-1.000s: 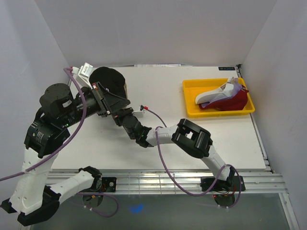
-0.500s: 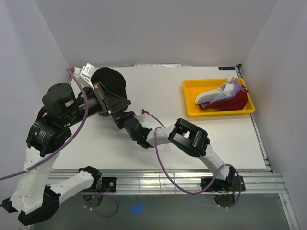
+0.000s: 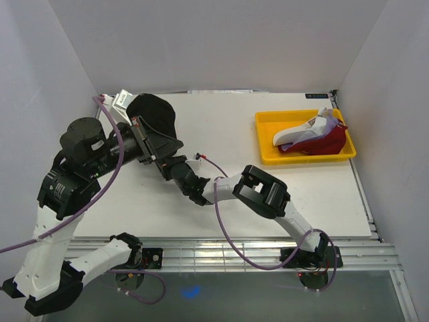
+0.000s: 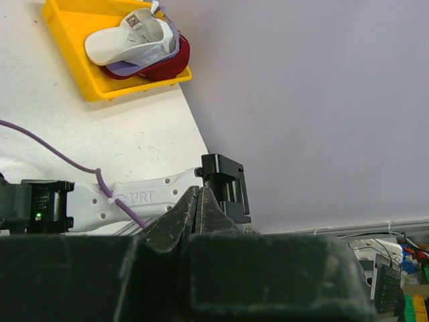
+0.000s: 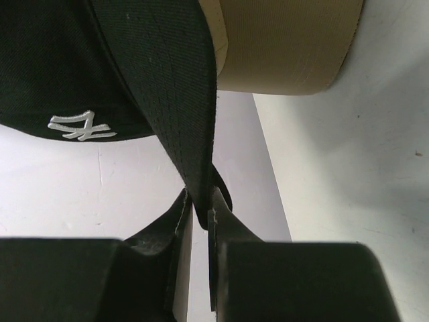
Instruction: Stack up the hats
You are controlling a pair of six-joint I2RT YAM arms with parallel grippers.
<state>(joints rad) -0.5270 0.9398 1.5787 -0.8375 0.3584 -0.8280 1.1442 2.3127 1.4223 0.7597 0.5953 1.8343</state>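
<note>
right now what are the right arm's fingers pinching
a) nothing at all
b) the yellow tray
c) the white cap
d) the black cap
d, in the right wrist view the right arm's fingers are shut on an edge of the black cap, while the white cap lies away from them in the yellow tray

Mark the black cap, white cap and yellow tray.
black cap (image 3: 155, 119): top view, middle of its dark fabric
white cap (image 4: 127, 43): left wrist view, crown
yellow tray (image 3: 305, 159): top view, near rim
</note>
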